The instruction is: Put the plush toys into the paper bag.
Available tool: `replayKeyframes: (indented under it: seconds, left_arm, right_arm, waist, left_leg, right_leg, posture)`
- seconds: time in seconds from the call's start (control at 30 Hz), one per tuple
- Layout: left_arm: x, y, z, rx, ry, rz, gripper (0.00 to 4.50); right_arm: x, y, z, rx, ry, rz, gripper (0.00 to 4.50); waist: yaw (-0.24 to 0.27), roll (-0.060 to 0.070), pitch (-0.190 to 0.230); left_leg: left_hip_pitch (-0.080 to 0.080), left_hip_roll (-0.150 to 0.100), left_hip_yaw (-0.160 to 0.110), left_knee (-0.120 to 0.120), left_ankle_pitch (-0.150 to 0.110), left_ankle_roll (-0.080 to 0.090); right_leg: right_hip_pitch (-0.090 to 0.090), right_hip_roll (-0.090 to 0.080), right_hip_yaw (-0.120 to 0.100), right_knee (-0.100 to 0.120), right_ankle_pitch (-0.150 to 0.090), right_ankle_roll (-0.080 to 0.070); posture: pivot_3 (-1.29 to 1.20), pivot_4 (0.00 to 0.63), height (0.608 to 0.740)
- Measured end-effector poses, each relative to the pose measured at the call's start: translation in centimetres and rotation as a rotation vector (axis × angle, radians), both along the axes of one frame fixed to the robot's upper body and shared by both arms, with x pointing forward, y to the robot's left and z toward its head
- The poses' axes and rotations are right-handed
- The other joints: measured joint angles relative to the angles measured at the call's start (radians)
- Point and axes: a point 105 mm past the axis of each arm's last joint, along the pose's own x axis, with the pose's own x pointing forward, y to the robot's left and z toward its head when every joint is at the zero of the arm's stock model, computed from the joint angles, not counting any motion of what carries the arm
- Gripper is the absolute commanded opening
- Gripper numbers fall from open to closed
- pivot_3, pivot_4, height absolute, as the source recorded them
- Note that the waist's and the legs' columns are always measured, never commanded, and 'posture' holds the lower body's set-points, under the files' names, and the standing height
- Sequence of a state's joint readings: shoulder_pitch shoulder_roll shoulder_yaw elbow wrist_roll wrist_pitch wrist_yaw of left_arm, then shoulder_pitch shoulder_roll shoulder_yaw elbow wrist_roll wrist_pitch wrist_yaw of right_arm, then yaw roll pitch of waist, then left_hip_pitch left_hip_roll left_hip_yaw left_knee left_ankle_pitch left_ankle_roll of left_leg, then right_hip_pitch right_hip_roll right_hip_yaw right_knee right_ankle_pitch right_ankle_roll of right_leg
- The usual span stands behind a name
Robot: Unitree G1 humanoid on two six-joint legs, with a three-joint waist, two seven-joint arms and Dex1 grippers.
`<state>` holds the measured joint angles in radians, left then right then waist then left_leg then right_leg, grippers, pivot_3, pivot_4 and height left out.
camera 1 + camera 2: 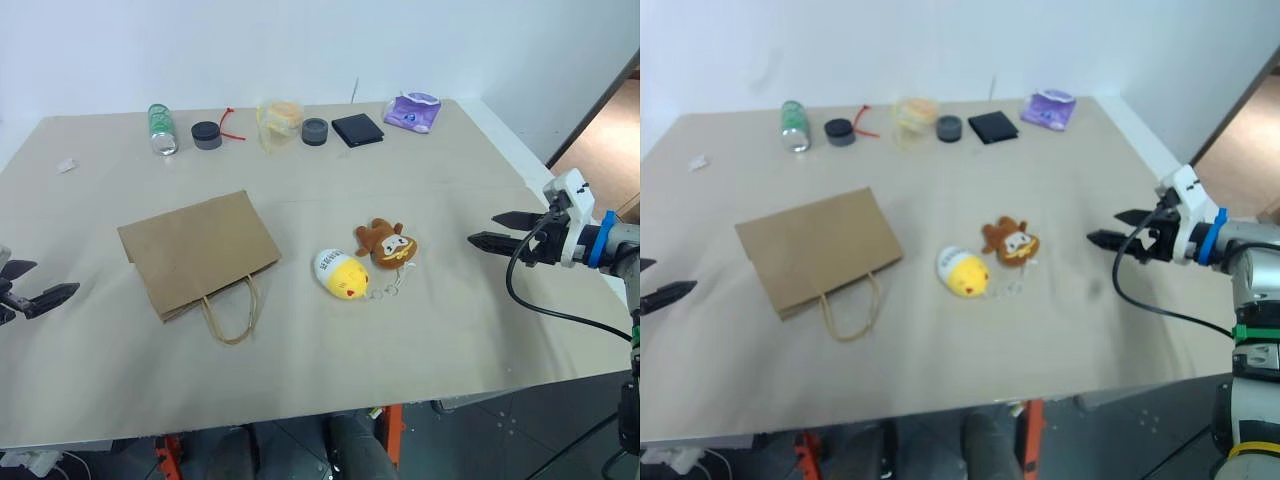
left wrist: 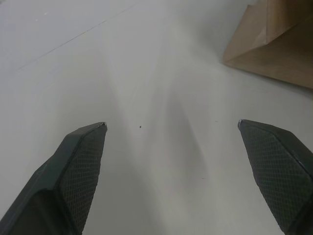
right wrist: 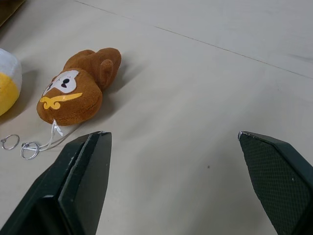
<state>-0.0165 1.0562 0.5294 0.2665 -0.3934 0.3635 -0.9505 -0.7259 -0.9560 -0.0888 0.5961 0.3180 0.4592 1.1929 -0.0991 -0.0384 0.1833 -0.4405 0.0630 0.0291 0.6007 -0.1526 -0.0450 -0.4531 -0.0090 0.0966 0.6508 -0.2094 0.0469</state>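
Right gripper [image 1: 483,228] is hovering wide open and empty over the table's [image 1: 420,330] right side, nearer than the equally open left gripper [image 1: 48,284] to the brown plush [image 1: 386,243] and yellow chick [image 1: 340,273], both lying right of the flat paper bag [image 1: 198,250].

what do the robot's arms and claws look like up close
Each claw has two black tapered fingers with cross-hatched textured pads. The right claw sits on a white housing with a blue ring behind it and a grey forearm; a black cable loops beneath. The left claw is black too.
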Motion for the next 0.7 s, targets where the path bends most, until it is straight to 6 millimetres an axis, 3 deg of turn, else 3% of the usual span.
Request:
replayKeyframes:
  seconds: [0.7]
  left_arm:
    - [0.16,-0.45,0.28,-0.006,-0.044,-0.007,4.44]
  right_arm:
    - [0.43,-0.06,0.07,0.055,-0.04,-0.032,4.5]
  waist:
    - [0.0,0.0,0.0]
  left_leg:
    - [0.002,0.0,0.0,0.002,0.0,0.0]
  right_leg:
    - [0.002,0.001,0.001,0.002,0.001,0.001]
  posture:
    - [0.0,0.15,0.74]
